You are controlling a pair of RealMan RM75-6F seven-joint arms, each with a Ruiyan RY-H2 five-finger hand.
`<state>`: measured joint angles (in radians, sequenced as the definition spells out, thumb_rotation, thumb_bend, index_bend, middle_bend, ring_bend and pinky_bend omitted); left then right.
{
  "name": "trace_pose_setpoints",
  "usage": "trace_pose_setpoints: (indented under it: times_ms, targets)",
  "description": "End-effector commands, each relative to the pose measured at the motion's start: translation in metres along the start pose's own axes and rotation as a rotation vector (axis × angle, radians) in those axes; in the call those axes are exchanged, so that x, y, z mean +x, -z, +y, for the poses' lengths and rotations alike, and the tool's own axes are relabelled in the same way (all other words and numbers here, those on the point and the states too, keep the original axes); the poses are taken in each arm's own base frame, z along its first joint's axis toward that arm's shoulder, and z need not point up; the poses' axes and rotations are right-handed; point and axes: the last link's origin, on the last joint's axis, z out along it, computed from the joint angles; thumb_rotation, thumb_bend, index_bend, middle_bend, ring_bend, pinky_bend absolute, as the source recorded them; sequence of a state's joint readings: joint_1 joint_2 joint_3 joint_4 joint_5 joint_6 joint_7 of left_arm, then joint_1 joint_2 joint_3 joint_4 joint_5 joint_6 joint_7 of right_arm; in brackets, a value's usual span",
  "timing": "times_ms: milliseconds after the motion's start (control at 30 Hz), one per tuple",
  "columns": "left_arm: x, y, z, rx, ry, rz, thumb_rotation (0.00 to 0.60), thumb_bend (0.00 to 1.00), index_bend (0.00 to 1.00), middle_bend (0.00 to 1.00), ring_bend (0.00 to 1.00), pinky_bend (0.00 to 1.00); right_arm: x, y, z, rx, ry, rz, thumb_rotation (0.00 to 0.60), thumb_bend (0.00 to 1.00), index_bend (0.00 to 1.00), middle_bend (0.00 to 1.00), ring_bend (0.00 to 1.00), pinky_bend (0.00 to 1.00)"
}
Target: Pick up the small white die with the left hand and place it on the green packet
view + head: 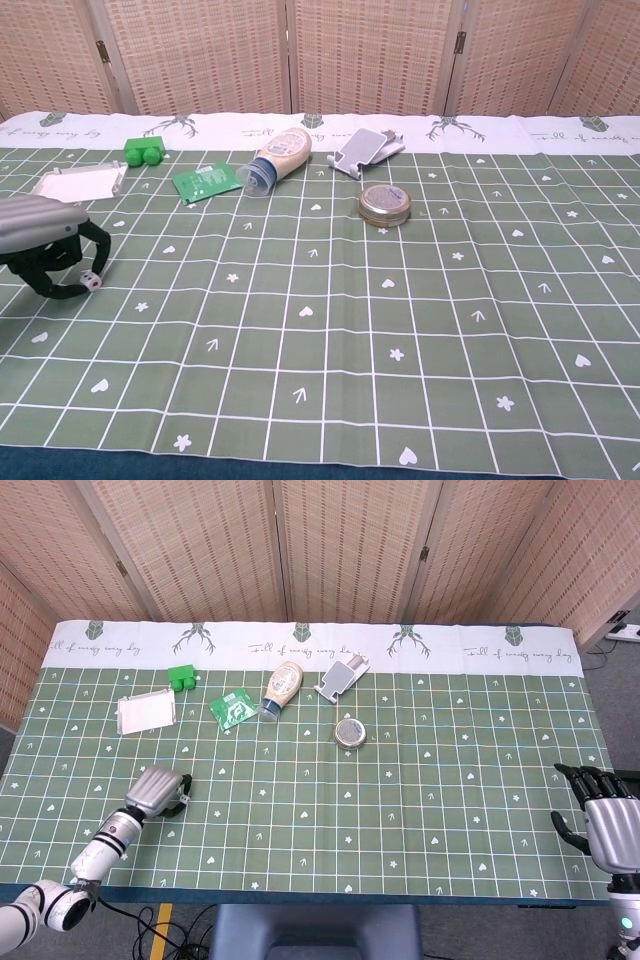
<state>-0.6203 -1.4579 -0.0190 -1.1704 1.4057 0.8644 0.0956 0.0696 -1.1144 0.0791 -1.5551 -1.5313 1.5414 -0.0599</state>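
The small white die lies low on the green checked cloth at the front left, pinched between the thumb and a curled finger of my left hand. From the head view the left hand only partly covers the die. The green packet lies flat further back and to the right, next to the bottle; the chest view shows the green packet well beyond the hand. My right hand hangs off the table's right edge with its fingers apart and nothing in it.
A white tray and a green block sit behind the left hand. A lying sauce bottle, a phone stand and a round tin occupy the middle back.
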Motion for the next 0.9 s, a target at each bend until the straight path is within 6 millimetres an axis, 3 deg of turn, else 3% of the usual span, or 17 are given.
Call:
trace_pose_setpoints:
  times_ms: [33, 200, 400, 633, 733, 800, 867, 900]
  targets:
    - [0.000, 0.000, -0.001, 0.002, 0.001, 0.005, 0.600, 0.35, 0.56, 0.93, 0.81, 1.00, 0.000, 0.000, 0.000, 0.000, -0.001, 0.000, 0.600, 0.23, 0.21, 0.30, 0.23, 0.26]
    - [0.003, -0.001, 0.001, -0.004, 0.021, 0.017, 0.600, 0.35, 0.59, 0.93, 0.81, 1.00, 0.000, 0.000, 0.000, 0.002, -0.002, 0.003, 0.600, 0.23, 0.21, 0.30, 0.23, 0.26]
    - [0.024, -0.001, 0.014, -0.047, 0.103, 0.072, 0.600, 0.35, 0.59, 0.93, 0.81, 1.00, 0.000, 0.000, 0.001, 0.000, -0.003, 0.002, 0.600, 0.23, 0.21, 0.30, 0.23, 0.26]
    - [0.068, 0.001, 0.040, -0.143, 0.197, 0.210, 0.600, 0.35, 0.60, 0.93, 0.81, 1.00, 0.001, 0.001, 0.002, -0.001, -0.004, 0.008, 0.600, 0.23, 0.21, 0.30, 0.23, 0.26]
    - [0.098, 0.005, 0.054, -0.199, 0.289, 0.339, 0.600, 0.35, 0.59, 0.93, 0.81, 1.00, 0.001, 0.002, 0.002, -0.006, -0.003, 0.006, 0.600, 0.23, 0.21, 0.30, 0.23, 0.26]
    - [0.109, 0.007, 0.058, -0.218, 0.311, 0.406, 0.600, 0.35, 0.50, 0.93, 0.81, 1.00, 0.001, 0.002, 0.002, -0.006, -0.005, 0.006, 0.600, 0.23, 0.21, 0.30, 0.23, 0.26]
    - [0.124, 0.010, 0.063, -0.235, 0.345, 0.504, 0.600, 0.35, 0.26, 0.89, 0.80, 1.00, 0.001, 0.002, 0.002, -0.006, -0.008, 0.006, 0.600, 0.23, 0.21, 0.30, 0.23, 0.26]
    - [0.129, 0.011, 0.064, -0.239, 0.355, 0.521, 0.600, 0.35, 0.20, 0.88, 0.79, 1.00, 0.001, 0.003, 0.002, -0.007, -0.007, 0.006, 0.600, 0.23, 0.21, 0.30, 0.23, 0.26]
